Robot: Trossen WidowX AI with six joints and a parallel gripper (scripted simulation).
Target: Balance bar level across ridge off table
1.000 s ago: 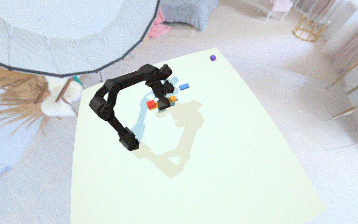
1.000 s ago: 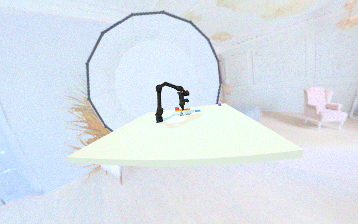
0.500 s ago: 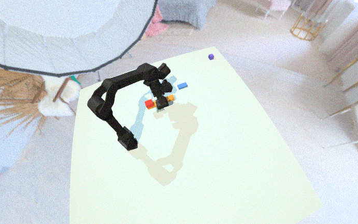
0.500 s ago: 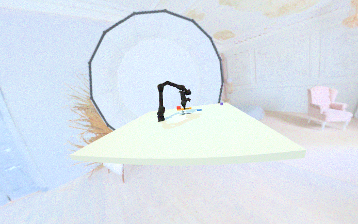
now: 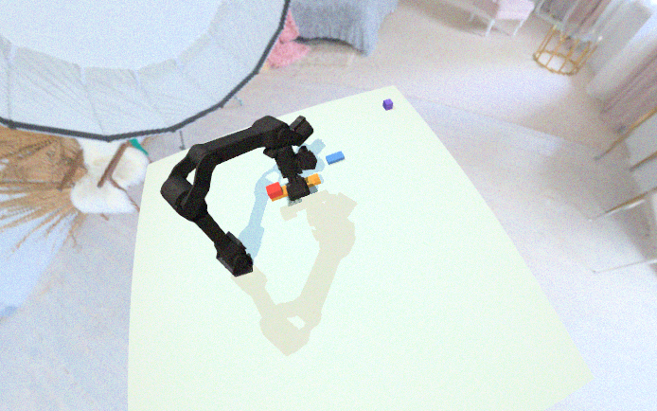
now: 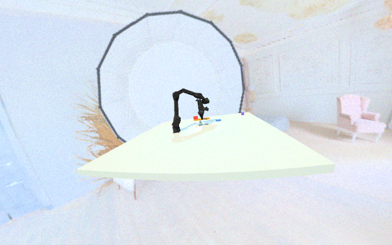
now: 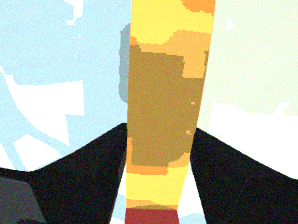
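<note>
The yellow-orange bar (image 5: 313, 179) (image 6: 206, 118) (image 7: 165, 100) has a red block (image 5: 274, 190) (image 6: 195, 118) (image 7: 151, 216) at one end. My gripper (image 5: 298, 195) (image 6: 201, 118) (image 7: 158, 132) is shut on the bar between its middle and the red end, pointing down. The bar looks roughly level and raised a little off the table, with its shadow apart from it. A low blue block (image 5: 335, 157) (image 6: 218, 119), which looks like the ridge, lies on the table beyond the bar's plain end; the bar is not over it. The ridge is not seen in the wrist view.
A small purple cube (image 5: 387, 104) (image 6: 242, 113) stands near the far corner of the pale table (image 5: 398, 306) (image 6: 207, 158). Overlapping blue, beige and grey shadows lie under and around the arm.
</note>
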